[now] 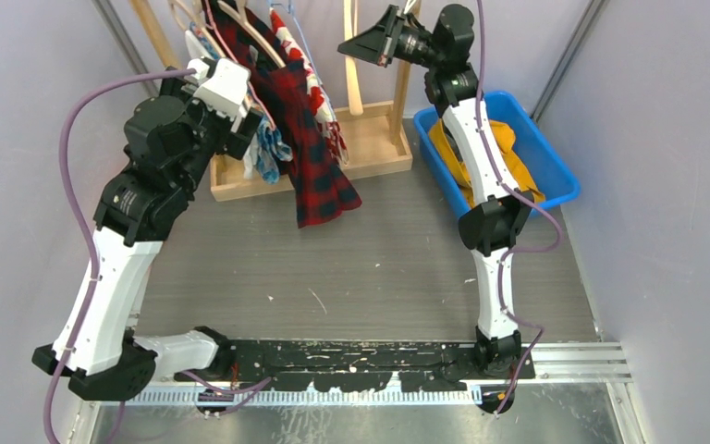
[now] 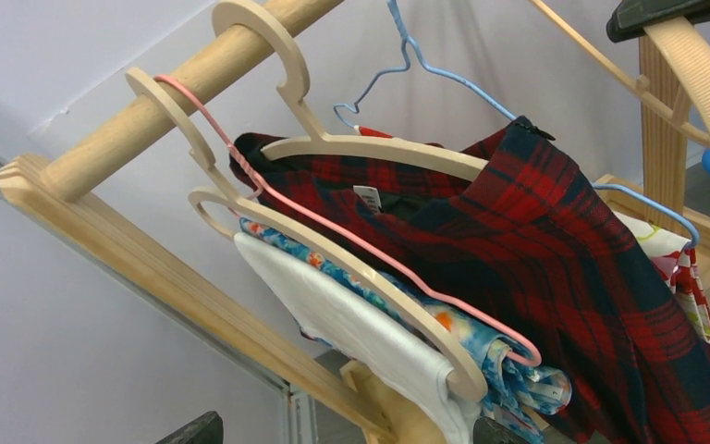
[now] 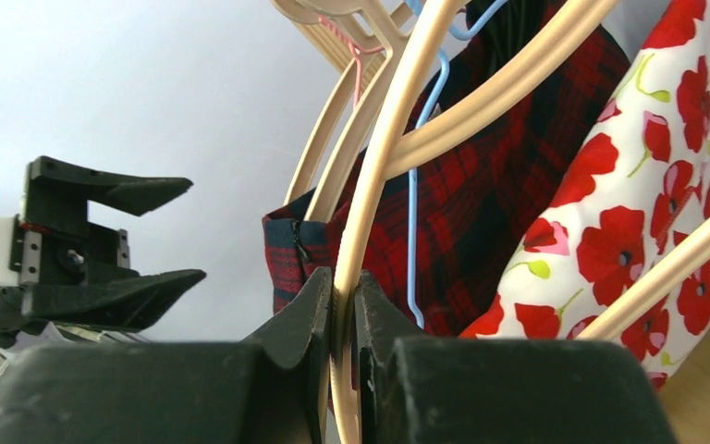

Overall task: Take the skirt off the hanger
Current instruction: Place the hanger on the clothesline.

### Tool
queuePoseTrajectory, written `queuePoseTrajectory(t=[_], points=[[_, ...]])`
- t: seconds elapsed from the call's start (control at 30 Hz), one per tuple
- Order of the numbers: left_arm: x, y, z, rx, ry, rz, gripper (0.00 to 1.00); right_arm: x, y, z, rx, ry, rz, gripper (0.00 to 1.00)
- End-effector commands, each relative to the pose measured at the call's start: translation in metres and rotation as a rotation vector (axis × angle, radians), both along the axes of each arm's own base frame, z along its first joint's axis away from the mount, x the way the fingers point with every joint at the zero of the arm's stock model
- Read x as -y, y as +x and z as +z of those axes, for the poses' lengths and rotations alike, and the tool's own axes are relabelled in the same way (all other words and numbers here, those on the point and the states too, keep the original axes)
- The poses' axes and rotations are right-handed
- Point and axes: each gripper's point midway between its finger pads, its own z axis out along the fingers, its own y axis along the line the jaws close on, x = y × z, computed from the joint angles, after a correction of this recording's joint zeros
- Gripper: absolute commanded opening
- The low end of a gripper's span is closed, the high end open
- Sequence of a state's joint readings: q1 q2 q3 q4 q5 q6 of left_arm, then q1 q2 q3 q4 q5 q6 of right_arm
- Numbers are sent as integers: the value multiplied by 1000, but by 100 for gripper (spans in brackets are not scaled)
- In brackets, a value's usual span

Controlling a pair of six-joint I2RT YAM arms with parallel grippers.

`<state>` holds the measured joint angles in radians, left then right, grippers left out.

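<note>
Skirt: red and dark navy plaid skirt [image 2: 555, 268] of soft woven cloth, with a dark zip at the waistband. It hangs over the broad arm of a flat wooden hanger [image 2: 333, 143] and drapes in folds towards the bench [image 1: 379, 268].
Rail: round pale wooden dowel [image 2: 148, 111]; the hanger's wide flat hook curls over it.
Neighbours on the rail: a thin pink wire hanger [image 2: 351, 236], a light blue wire hanger [image 2: 444, 69], and another flat wooden hanger [image 2: 370, 277] holding a white garment [image 2: 351, 324] and a blue floral cloth [image 2: 508, 370].
Poppy fabric: white cloth with red poppies [image 3: 666, 185], just beside the skirt.
Right gripper: the right gripper [image 3: 342, 296] has its black wedge-shaped jaws pinched on the slim, curved arm of a wooden hanger [image 3: 379, 176]. Whether this one carries the skirt is not clear.
Left gripper: the left gripper [image 3: 180, 231] has its jaws spread wide and holds nothing, beside the garments.
Bin: blue plastic bin [image 1: 555, 157] holding mustard-yellow cloth [image 1: 508, 148].
Bench: grey, wood-grain surface.
</note>
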<state>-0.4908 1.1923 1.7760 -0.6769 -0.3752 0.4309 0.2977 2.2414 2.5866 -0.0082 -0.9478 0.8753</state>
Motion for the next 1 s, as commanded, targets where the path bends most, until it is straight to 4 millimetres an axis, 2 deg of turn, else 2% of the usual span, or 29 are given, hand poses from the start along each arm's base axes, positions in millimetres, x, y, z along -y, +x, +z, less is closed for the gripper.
queuePoseTrajectory(t=[0.0, 0.1, 0.2, 0.3, 0.4, 0.57, 0.7, 0.9, 0.97], points=[[0, 2, 17, 52, -19, 8, 100, 24, -31, 86, 324, 128, -64, 1], [-1, 4, 13, 39, -10, 16, 100, 20, -14, 65, 250, 116, -74, 1], [-3, 3, 10, 29, -2, 28, 100, 17, -10, 54, 131, 164, -30, 1], [-5, 4, 6, 20, 4, 42, 100, 18, -17, 60, 11, 254, 35, 1], [-5, 5, 1, 6, 15, 45, 100, 22, -34, 77, -48, 351, 126, 1], [-4, 5, -1, 2, 14, 39, 100, 26, -38, 82, -166, 392, 150, 1], [-4, 4, -6, -6, 14, 40, 100, 28, -49, 90, -262, 423, 213, 1], [-4, 1, -7, -7, -6, 35, 100, 29, -49, 84, -410, 442, 224, 1], [-5, -1, -8, -7, -10, 32, 100, 27, -41, 66, -484, 431, 201, 1]])
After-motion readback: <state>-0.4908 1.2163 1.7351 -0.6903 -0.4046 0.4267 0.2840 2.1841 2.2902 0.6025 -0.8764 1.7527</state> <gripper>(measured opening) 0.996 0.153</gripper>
